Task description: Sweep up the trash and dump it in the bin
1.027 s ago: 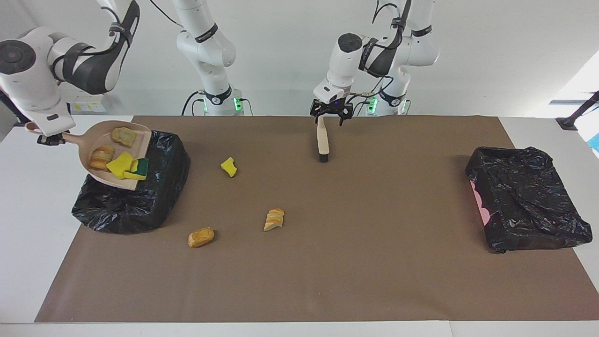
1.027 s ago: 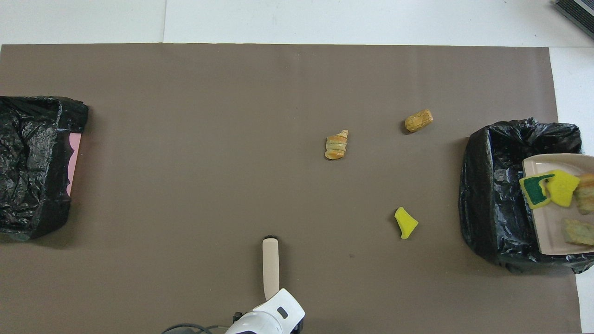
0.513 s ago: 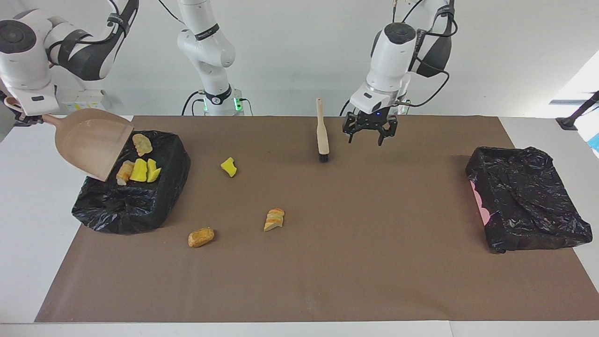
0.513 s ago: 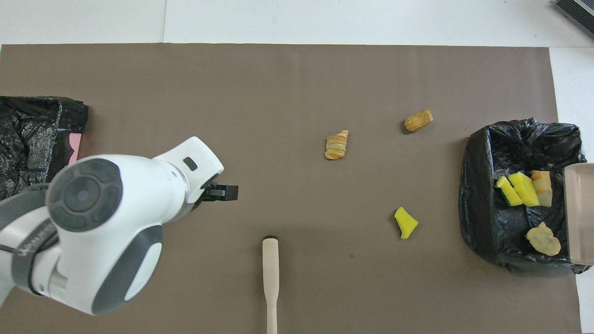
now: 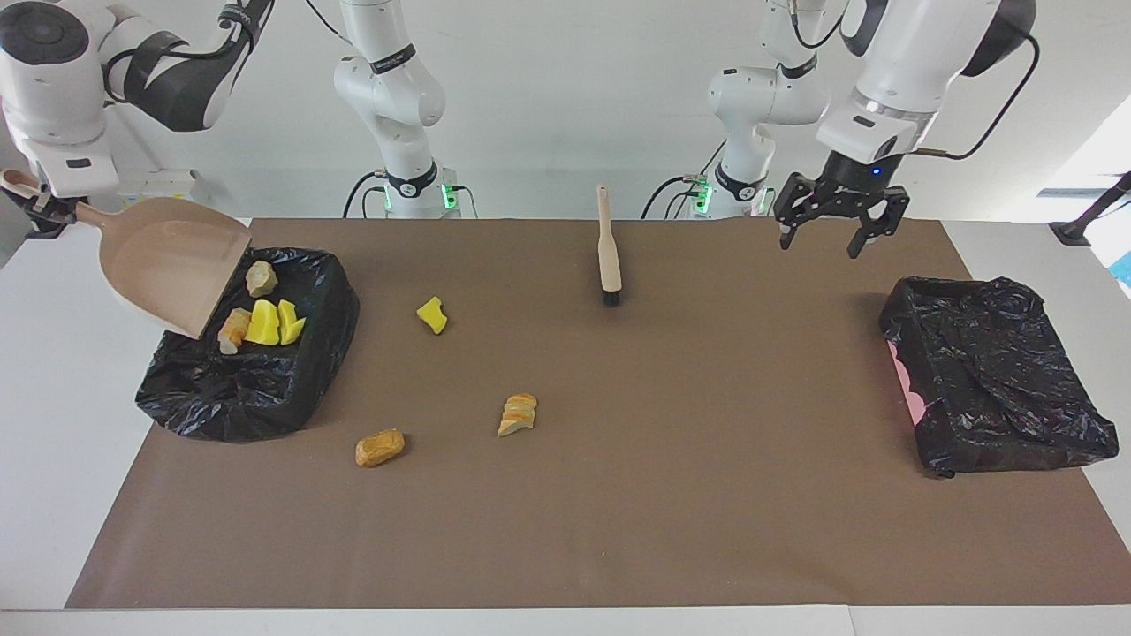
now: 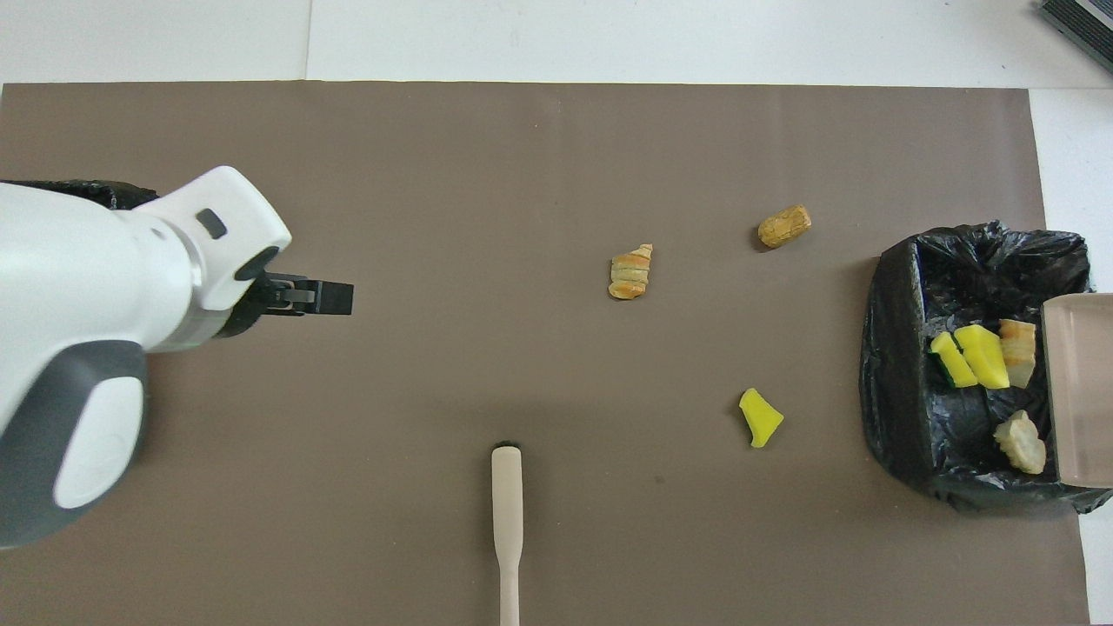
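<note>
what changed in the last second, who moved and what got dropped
The right gripper tipped the dustpan, so four trash pieces fell into the bin. The left gripper let go of the brush and rose toward its own end, open. Three pieces on the mat stayed put.

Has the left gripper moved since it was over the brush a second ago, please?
Yes. The left gripper, open, has left the brush and now hangs nearer the left arm's bin.

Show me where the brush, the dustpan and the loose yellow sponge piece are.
brush (image 5: 608, 256), facing view, on its handle.
dustpan (image 5: 168, 265), facing view, on its pan's underside.
sponge piece (image 6: 760, 418), overhead view, on its middle.
</note>
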`<act>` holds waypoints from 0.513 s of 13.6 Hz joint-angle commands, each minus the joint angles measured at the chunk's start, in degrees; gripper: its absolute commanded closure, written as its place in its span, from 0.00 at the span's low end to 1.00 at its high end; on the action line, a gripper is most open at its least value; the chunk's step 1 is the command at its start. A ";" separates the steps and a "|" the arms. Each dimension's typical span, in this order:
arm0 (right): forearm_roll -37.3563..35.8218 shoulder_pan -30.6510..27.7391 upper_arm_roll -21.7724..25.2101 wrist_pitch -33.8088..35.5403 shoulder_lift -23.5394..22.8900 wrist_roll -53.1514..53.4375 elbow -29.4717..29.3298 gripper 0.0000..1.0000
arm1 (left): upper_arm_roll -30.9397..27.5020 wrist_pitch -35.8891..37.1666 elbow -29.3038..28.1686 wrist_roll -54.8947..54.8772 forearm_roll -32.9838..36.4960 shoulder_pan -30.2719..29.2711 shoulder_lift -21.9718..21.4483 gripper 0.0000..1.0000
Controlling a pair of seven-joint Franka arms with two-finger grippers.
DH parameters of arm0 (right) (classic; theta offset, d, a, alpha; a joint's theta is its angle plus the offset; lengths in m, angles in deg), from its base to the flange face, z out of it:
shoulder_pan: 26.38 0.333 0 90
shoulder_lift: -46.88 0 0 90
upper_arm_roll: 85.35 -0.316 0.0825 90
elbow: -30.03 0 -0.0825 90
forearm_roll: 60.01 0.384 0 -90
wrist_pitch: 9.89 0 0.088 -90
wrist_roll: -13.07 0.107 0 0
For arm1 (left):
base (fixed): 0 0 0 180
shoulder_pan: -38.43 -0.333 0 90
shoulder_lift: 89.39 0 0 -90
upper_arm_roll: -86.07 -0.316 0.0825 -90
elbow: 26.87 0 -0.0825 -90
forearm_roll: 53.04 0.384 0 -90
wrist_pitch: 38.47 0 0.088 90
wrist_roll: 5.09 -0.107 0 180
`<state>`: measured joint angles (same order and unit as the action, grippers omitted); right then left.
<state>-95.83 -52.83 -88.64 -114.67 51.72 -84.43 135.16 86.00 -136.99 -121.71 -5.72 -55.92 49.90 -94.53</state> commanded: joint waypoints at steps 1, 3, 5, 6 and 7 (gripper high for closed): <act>4.50 2.19 -0.76 0.45 0.52 2.74 0.16 1.00 | -1.07 6.58 8.94 -3.23 1.12 -1.44 4.34 0.00; 9.35 4.99 -0.93 2.55 0.52 5.38 0.42 1.00 | -0.20 9.75 12.73 -3.32 1.12 -3.03 6.02 0.00; 12.95 8.16 -0.93 4.66 0.52 9.76 0.77 1.00 | -0.19 9.93 12.58 -3.40 1.21 -3.47 5.76 0.00; 15.49 9.48 -0.93 4.93 0.43 12.66 1.38 1.00 | -0.11 10.02 12.40 -3.32 1.39 -3.47 5.41 0.00; 17.09 11.23 -0.93 4.85 0.08 16.17 2.44 1.00 | 0.16 10.02 12.14 -3.32 1.30 -3.82 5.23 0.00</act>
<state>-81.85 -43.30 -89.50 -110.22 51.61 -73.03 135.88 84.97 -128.89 -111.53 -8.58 -55.89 47.35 -90.01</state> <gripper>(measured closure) 0.692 0.000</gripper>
